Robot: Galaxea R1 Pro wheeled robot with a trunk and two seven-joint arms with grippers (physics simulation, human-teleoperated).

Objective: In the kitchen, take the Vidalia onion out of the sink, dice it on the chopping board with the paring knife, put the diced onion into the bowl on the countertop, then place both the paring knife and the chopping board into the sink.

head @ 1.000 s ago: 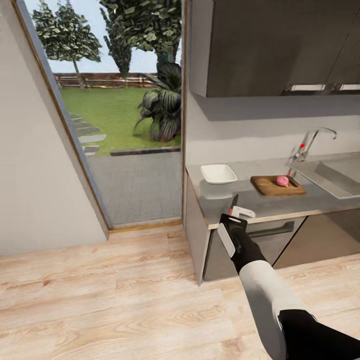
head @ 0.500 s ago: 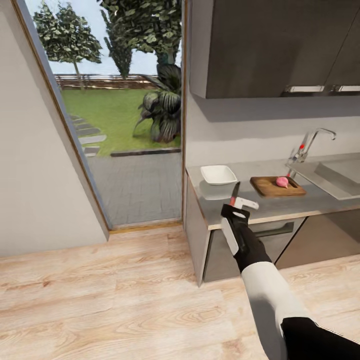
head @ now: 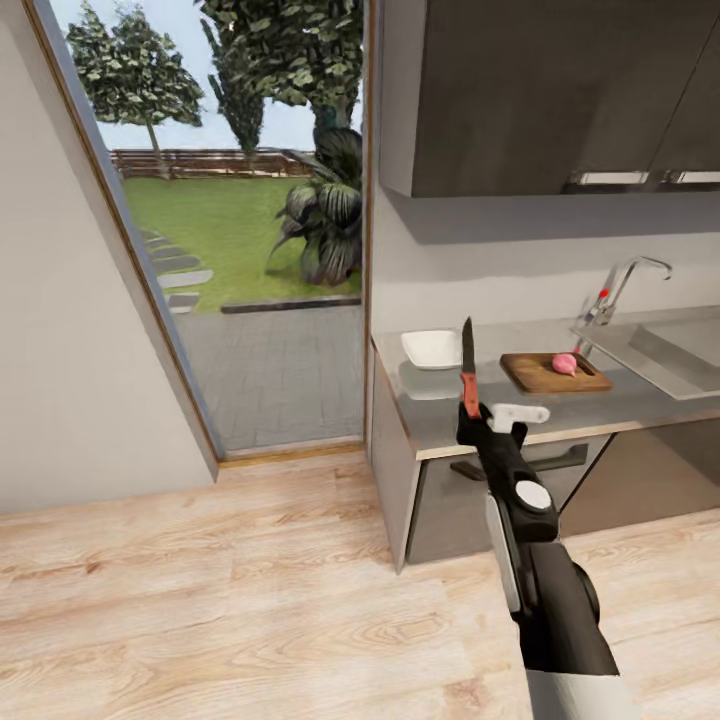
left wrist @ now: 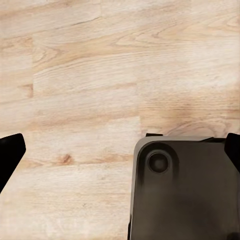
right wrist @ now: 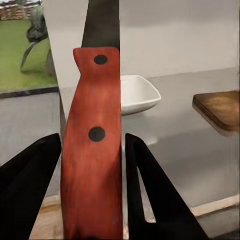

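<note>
Head view: the right gripper (head: 476, 420) is raised in front of the countertop (head: 560, 410), its jaws clamped on the red handle of the paring knife (head: 467, 368), whose dark blade points upward. Behind it on the countertop sit the white square bowl (head: 437, 348), the wooden chopping board (head: 555, 372) and, resting on the board, the whole pinkish Vidalia onion (head: 565, 363). The sink (head: 665, 352) with its chrome tap (head: 622, 285) lies just beyond the board, toward the right arm's side.

Right wrist view: the paring knife (right wrist: 95, 145) stands between the two dark fingers (right wrist: 30, 190), its riveted handle held upright; the bowl (right wrist: 137, 94) and a corner of the chopping board (right wrist: 220, 111) appear beyond it.

Left wrist view: the left gripper (left wrist: 120, 150) hangs over the wooden floor (left wrist: 100, 75) beside part of the robot base (left wrist: 182, 190), its fingertips wide apart and holding nothing.

Progress, as judged from this arrangement: the onion is out of the sink and placed on the board, and the knife is in hand. No white cubes are visible, so dicing is not yet done; transferring the pieces to the bowl and putting knife and board into the sink also remain.
</note>
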